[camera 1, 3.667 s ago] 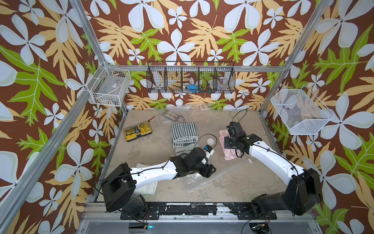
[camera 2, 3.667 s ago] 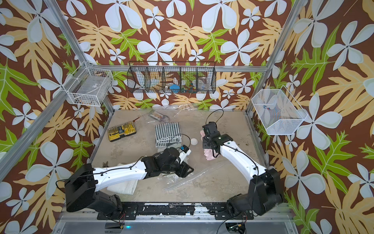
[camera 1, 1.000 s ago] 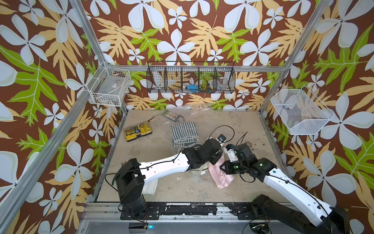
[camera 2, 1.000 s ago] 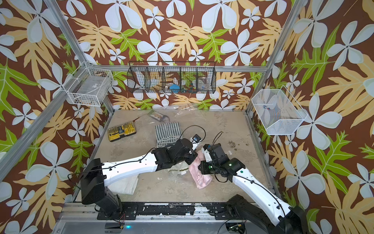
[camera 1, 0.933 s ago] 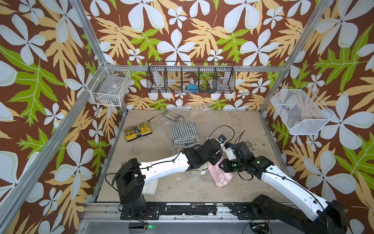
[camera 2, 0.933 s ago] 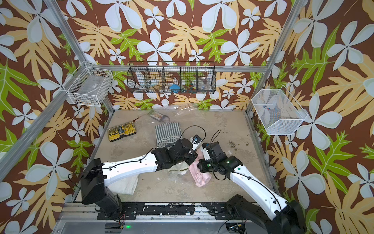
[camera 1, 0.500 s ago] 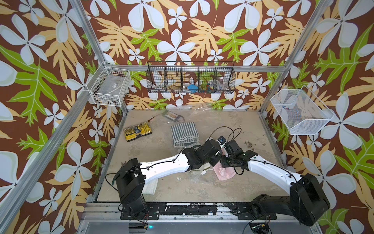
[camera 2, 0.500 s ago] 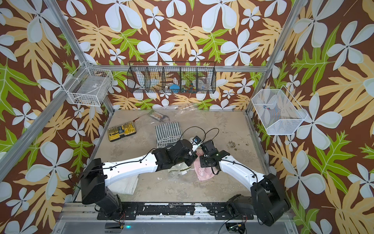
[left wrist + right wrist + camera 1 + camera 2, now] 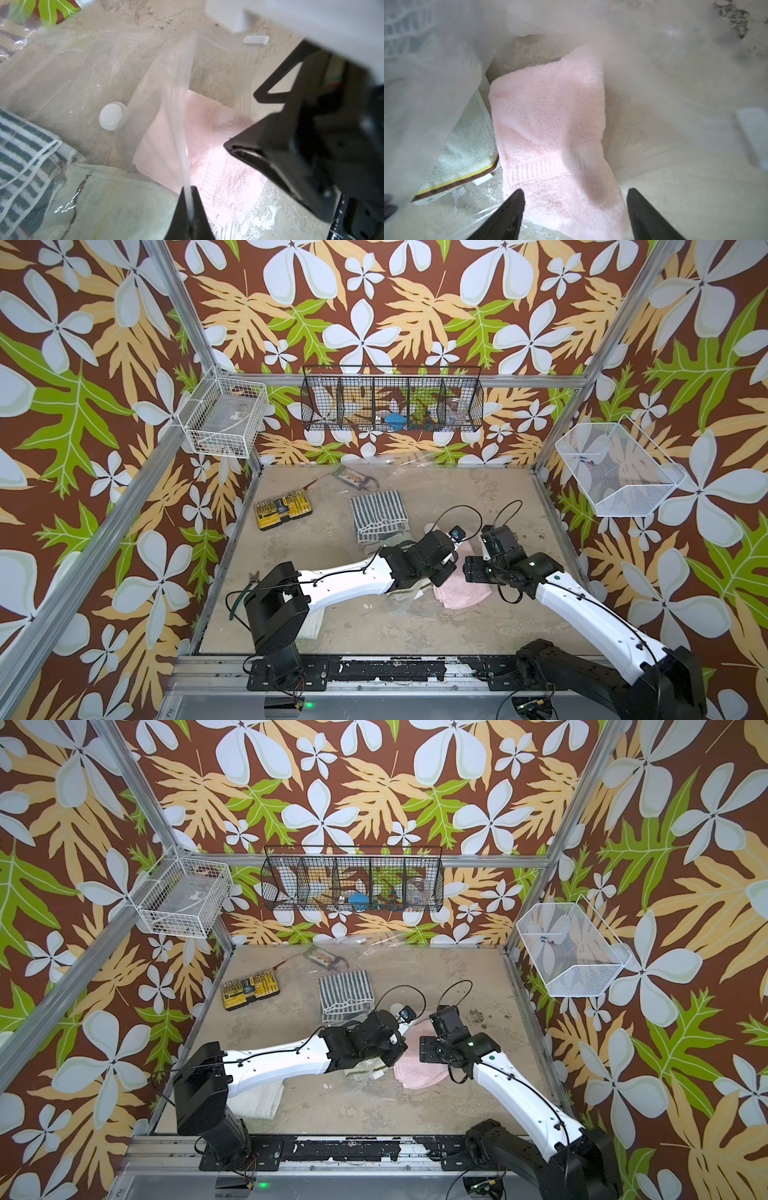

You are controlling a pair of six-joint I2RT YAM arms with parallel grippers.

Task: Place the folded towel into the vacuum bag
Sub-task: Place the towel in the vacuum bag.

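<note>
Pink towel point(image 9: 550, 124) lies flat on the table point(image 9: 374, 639), far end inside the bag point(image 9: 72, 72), near end outside its mouth. Left gripper point(image 9: 189, 191) pinches the bag's upper lip, lifting it; right gripper point(image 9: 575, 190) stands open, jaws flanking the towel's near end.

In a top view the left arm point(image 9: 353, 580) covers one side of the towel point(image 9: 461, 595). Around the towel the bag point(image 9: 429, 72) blurs, and so does its edge-cut clip point(image 9: 755, 135).

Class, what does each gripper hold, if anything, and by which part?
The left gripper pinches the clear crinkly plastic vacuum bag by its raised mouth edge; the right gripper, open, holds nothing.
</note>
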